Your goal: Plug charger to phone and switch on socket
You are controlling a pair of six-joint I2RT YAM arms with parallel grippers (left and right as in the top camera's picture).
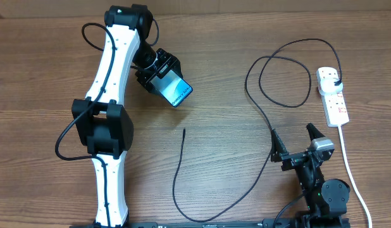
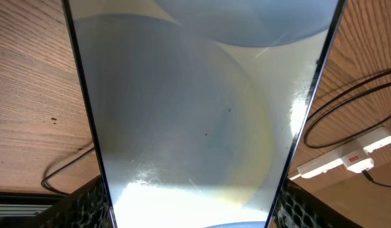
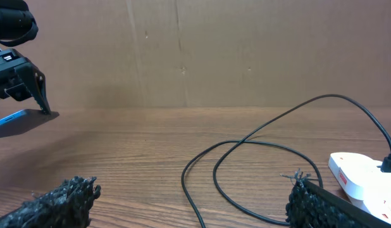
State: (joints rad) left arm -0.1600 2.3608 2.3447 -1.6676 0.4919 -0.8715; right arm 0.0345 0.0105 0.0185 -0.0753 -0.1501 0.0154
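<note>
Your left gripper point(image 1: 161, 76) is clamped on the small rectangular smartphone with the bright light-blue screen point(image 1: 176, 90), fingers against its two long edges. In the right wrist view the handset hangs clear of the brown wood-grain table point(image 1: 233, 38). In the left wrist view the screen fills the space between the fingers. From overhead, its long axis runs from upper left to lower right. The free end, with the lettering, points towards the middle of the table.

Bare wood lies between that end and the small connector tip point(image 1: 184, 132) of the long thin black charger cable point(image 1: 174, 180). The tip lies flat, well apart from the phone, pointing away from you. From there the cable drops towards the near edge, sweeps right, and climbs just beside your right gripper point(image 1: 294, 140). Whether they touch cannot be told.

That right gripper is held well above the table with its jaws spread wide and nothing between its black padded fingertips point(image 3: 66, 201).

Beyond it the cable loops across open wood and ends in a black plug point(image 1: 335, 82) seated in the far outlet of the white elongated power strip point(image 1: 336, 107). The strip lies near the table's right side, lengthwise front to back. Its thicker white cord point(image 1: 347, 158) trails towards you past the right arm.
</note>
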